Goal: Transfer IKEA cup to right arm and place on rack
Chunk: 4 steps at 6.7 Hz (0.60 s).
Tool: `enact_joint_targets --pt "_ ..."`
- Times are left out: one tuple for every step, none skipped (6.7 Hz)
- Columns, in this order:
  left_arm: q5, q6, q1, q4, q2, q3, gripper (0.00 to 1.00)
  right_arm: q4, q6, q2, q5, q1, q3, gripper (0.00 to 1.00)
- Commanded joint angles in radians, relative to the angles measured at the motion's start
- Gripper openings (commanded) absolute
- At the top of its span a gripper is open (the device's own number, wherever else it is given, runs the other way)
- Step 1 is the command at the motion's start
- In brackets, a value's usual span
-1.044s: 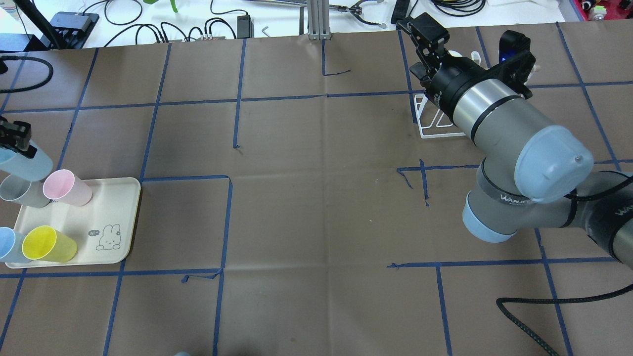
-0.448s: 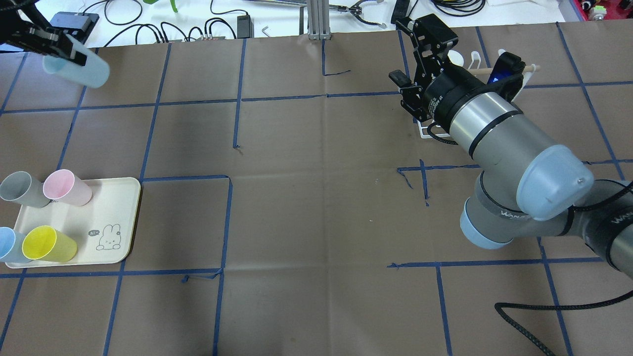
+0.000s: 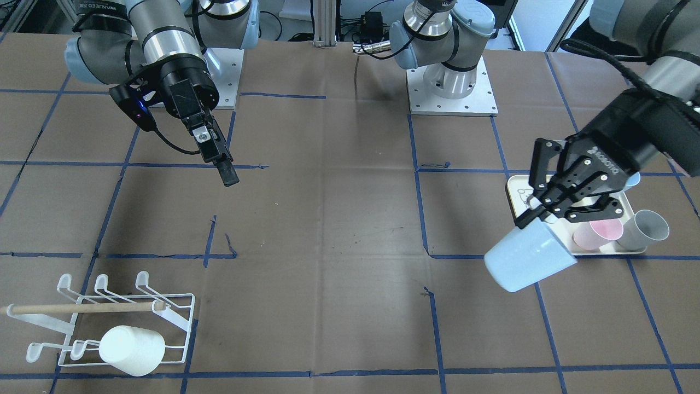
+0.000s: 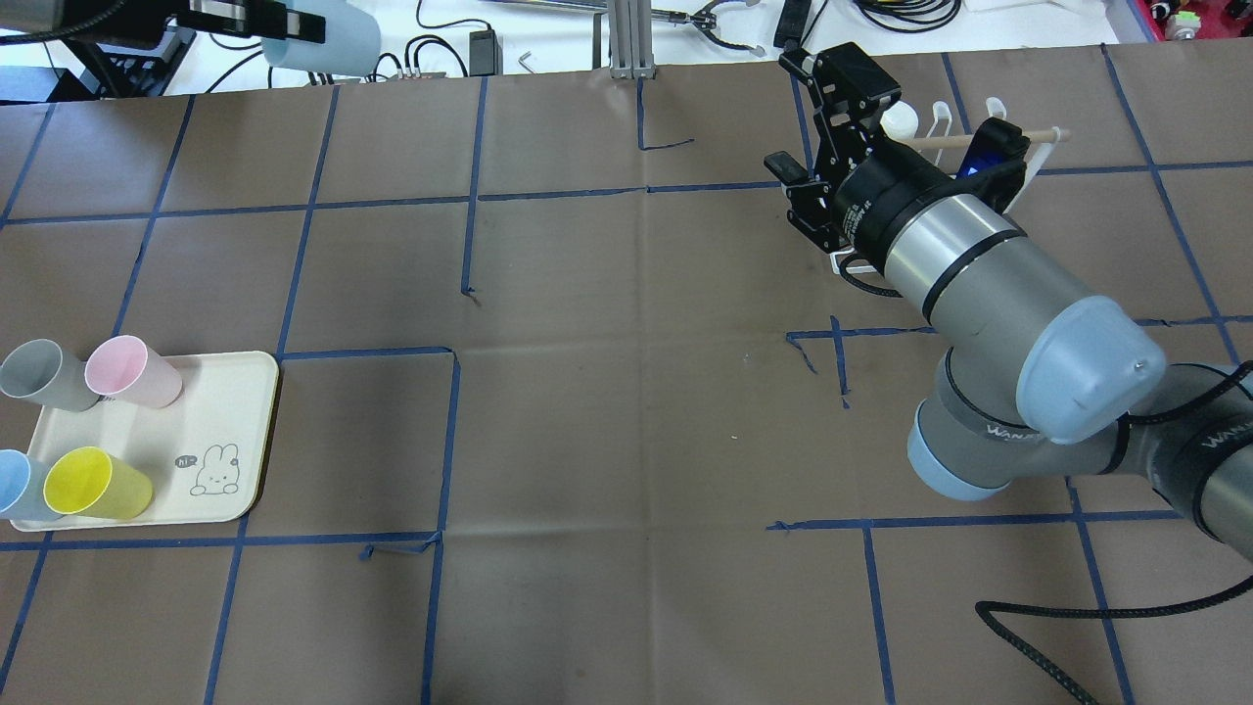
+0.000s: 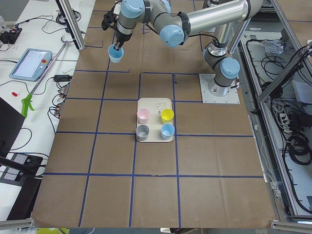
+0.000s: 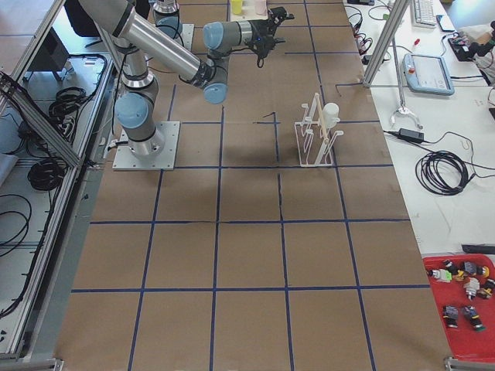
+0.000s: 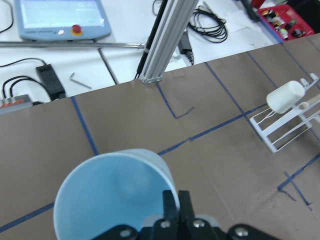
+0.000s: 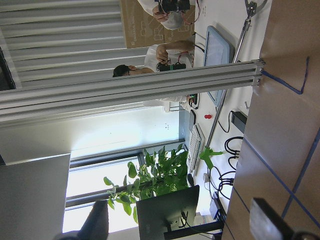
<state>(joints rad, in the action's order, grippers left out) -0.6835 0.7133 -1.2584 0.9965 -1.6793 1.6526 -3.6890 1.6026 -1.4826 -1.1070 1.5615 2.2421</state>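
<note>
At your far left the cream tray [image 4: 230, 411] rests on the desk [image 4: 626, 411] and carries a grey cup [image 4: 39, 374], a pink cup [image 4: 132, 370], a blue cup [image 4: 15, 485] and a yellow cup [image 4: 93, 483], none of them in play. Beyond the tray, over the operators' side of the desk, the left tool [image 3: 547, 214] is clamped on the rim of the light-blue cup [image 3: 529, 256], one finger inside the mouth and one outside. It carries the cup tilted in the air, off the desk, so you can count the pick-up as done. A broad stretch of desk lies between the two arms and the cup is well apart from the other tool, so the handover has not begun. Further right, the right tool [image 4: 798, 116] hangs in the air apart from the rack, jaws spread wide and holding nothing; to my eye it is ready to receive. At your far right the rack [image 3: 188, 328] stands on the desk with a white cup [image 3: 131, 350] already upturned on one prong, the other prongs bare, and its wooden dowel handle [image 3: 82, 308] across the top. What is left, as I judge it, is to bring the cup across, let the right tool take it, release on the left and seat it on a free prong.
</note>
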Motion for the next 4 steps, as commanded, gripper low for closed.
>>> enact_joint_targets --pt "0.175 -0.009 -0.065 -0.412 -0.010 0.241 0.01 0.004 -0.001 0.002 -0.008 0.002 0.001 1.00" --pt "0.203 -0.061 -0.096 -0.573 -0.002 0.335 0.02 0.006 -0.001 0.002 -0.007 0.002 0.001 1.00" --pt "0.196 -0.098 -0.143 -0.714 -0.006 0.393 0.02 0.058 0.011 0.007 -0.007 0.006 0.001 1.00" --pt "0.188 -0.139 -0.197 -0.825 -0.016 0.438 0.02 0.090 0.016 0.008 -0.008 0.037 -0.004 1.00"
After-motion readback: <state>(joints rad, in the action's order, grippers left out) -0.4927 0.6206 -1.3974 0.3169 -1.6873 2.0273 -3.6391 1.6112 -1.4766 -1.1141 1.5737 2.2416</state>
